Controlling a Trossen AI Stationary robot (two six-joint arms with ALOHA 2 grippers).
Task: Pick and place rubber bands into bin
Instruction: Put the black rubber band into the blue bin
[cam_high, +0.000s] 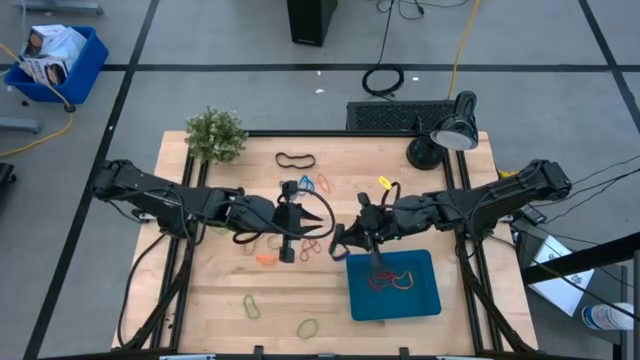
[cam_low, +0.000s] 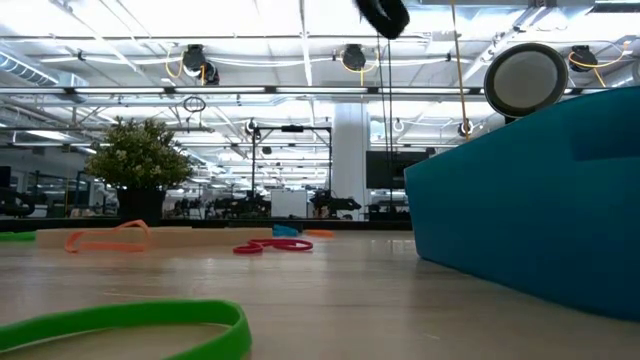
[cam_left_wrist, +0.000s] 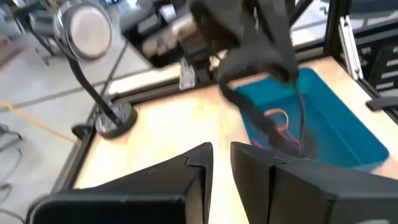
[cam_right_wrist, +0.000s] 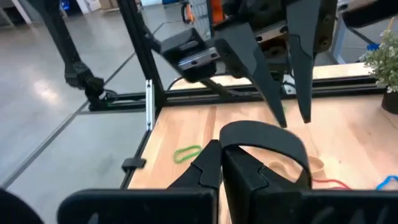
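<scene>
A black rubber band (cam_right_wrist: 267, 140) is pinched in the right gripper (cam_high: 345, 243), left of the teal bin (cam_high: 425, 300) at lower centre, ready for dropping; the left gripper (cam_high: 288, 252) is held slightly parted.

Bare wood beside bin (cam_high: 437, 303) front edge; desk lamp (cam_high: 447, 138), plant (cam_high: 215, 134) block back corners.

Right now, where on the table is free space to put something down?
Bare wood lies along the left edge of the table below the plant, and right of the bin. The centre is crowded with rubber bands and both grippers.
</scene>
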